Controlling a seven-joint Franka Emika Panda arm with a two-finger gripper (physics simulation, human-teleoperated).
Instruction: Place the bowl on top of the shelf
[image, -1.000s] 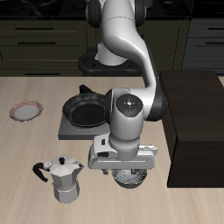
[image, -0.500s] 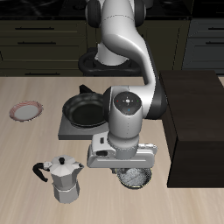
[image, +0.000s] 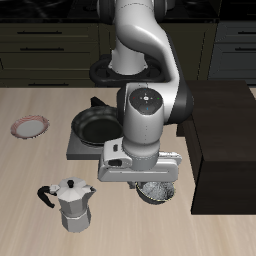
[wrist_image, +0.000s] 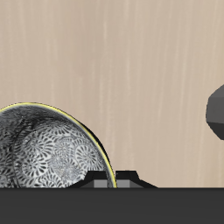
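I held the small silvery-grey patterned bowl by its thin rim at nine o'clock, my gripper clamped there; it seemed light, rigid, slippery.

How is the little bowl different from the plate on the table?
The bowl is silvery-grey and deep, with a mottled white pattern inside; the plate is white with a reddish rim and looks flat. The bowl sits just under the gripper, near the table's front edge; the plate lies farther back, far from the arm, with nothing near it. Both are round.
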